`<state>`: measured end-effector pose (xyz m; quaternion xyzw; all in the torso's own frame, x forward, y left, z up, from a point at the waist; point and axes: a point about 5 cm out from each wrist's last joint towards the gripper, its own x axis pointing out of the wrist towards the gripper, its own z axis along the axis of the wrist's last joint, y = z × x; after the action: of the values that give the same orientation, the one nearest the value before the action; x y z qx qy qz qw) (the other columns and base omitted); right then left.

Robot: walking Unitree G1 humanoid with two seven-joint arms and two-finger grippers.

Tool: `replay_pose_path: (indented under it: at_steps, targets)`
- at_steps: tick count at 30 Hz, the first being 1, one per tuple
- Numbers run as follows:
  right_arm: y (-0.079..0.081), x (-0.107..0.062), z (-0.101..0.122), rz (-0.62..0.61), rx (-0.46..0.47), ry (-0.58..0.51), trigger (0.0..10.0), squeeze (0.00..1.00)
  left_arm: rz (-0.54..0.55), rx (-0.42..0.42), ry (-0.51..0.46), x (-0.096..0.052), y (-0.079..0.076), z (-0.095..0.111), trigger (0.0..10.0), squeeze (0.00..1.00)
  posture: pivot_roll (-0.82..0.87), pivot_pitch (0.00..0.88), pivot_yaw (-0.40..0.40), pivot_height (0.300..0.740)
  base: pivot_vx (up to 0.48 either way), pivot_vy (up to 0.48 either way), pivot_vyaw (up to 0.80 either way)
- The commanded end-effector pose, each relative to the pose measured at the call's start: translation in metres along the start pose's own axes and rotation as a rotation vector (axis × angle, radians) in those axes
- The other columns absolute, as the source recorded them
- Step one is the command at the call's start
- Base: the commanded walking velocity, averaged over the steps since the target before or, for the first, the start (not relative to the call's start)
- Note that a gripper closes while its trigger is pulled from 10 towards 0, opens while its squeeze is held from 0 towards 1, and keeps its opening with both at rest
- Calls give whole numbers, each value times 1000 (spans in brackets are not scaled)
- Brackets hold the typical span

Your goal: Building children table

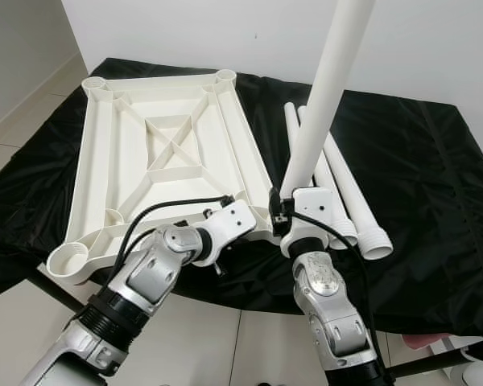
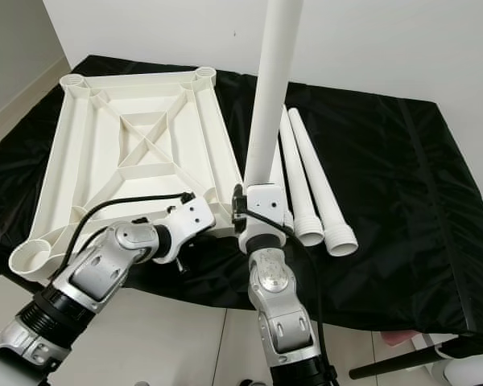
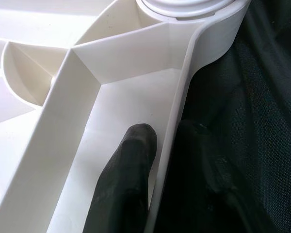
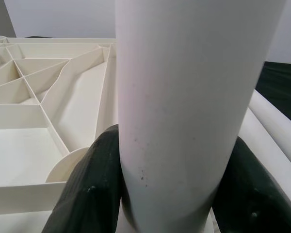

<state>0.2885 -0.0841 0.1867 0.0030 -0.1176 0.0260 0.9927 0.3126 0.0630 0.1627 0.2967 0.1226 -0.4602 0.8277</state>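
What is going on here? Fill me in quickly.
The robot is assembling a white plastic children's table. The tabletop lies upside down on a black cloth. The right gripper clamps a leg standing upright in the near corner socket. The left gripper pinches the tabletop's rim beside that corner. Three more legs lie on the cloth.

Left gripper (image 3: 162,160) straddles the outer rim wall of the white tabletop (image 3: 87,97). One black finger (image 3: 128,179) lies inside, on the pale floor of a rib compartment; the other sits outside, against the black cloth (image 3: 252,97). Rim wall pinched between them, both touching it. Ribs meet in angled junctions. Beyond, the rim curves round a corner socket with a ridged white leg end (image 3: 184,7) seated in it.
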Motion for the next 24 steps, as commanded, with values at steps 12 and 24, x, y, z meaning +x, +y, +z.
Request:
replay_pose_path:
  at_steps: [12,24]
  targets:
    - [-4,-4,-5,-65,55,29,10000,1000,-74,22,-15,4,-11,4,10000,0,-88,148,-10,740,0,0,0]
    - [0,-2,0,-8,79,0,2157,0,-72,22,-16,4,-11,5,10000,0,-86,141,-15,740,0,0,0]
